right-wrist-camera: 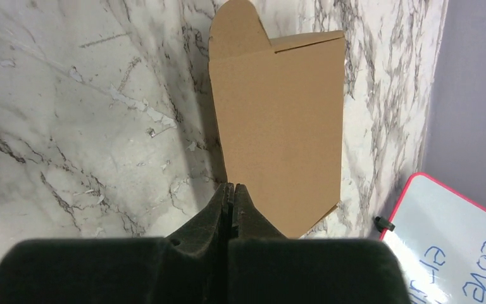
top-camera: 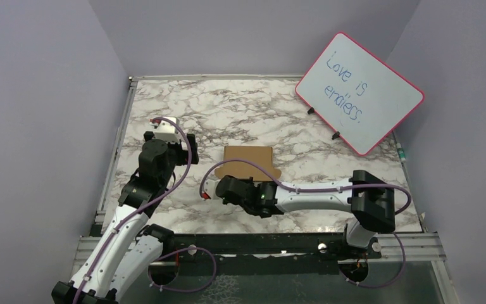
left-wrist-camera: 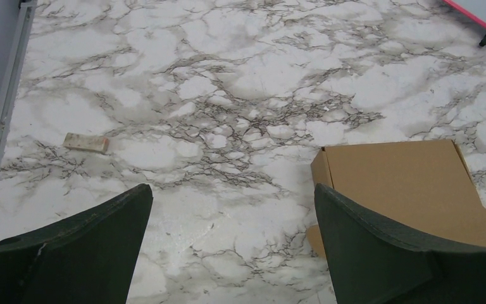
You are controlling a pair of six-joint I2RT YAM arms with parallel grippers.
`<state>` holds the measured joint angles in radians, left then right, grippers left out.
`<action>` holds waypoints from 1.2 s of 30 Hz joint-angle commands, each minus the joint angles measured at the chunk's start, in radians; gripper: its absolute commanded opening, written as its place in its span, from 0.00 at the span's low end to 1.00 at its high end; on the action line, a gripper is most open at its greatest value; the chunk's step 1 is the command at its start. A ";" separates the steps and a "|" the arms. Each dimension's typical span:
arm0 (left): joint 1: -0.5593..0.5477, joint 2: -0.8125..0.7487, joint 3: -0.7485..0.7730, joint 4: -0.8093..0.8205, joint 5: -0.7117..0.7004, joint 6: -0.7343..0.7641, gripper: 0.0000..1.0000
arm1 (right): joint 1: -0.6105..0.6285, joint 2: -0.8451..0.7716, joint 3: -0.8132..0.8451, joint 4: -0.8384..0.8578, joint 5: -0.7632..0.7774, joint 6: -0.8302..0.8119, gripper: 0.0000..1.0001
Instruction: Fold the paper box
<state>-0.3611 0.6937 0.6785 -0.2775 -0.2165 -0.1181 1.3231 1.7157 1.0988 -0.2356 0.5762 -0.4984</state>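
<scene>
Paper box: the paper box (top-camera: 248,161) is set near the middle of the tabletop (top-camera: 240,107), a brown oblong with its top panel down; a rounded flap is seen jutting past one edge.
Right tool: the right tool (right-wrist-camera: 229,188) is held low at the box's near-left corner with its fingers pressed together and nothing seen between them (contact with the cardboard cannot be judged).
Left tool: the left tool (left-wrist-camera: 228,195) is held above the tabletop left of the box, its fingers (left-wrist-camera: 95,247) spread wide apart, nothing between them.
Box edges: the far and left edges are shown free; the near edge is partly covered in the top view by the right arm, which is stretched across from the right.
Open room: bare marble is shown behind the box and to its left, as far as the metal rail (left-wrist-camera: 3,107) along the left side.
Around: a whiteboard (top-camera: 359,94) with a pink rim is propped at the far right corner, well apart from the box; a small tan scrap (left-wrist-camera: 86,142) is lying near the left rail.
Bounds: the tabletop is closed in by grey walls at the left, back and right.
</scene>
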 commanded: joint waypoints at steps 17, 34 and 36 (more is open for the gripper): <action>0.005 -0.015 -0.014 0.024 -0.026 0.008 0.99 | 0.010 -0.013 -0.083 0.094 0.047 -0.039 0.68; 0.022 0.007 -0.017 0.031 -0.011 0.008 0.99 | -0.012 0.206 -0.245 0.862 0.271 -0.504 0.67; 0.024 0.008 -0.017 0.030 -0.006 0.008 0.99 | -0.017 0.212 -0.246 0.885 0.271 -0.513 0.61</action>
<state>-0.3458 0.7025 0.6708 -0.2710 -0.2176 -0.1158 1.3178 1.9110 0.8600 0.4553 0.7929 -0.9295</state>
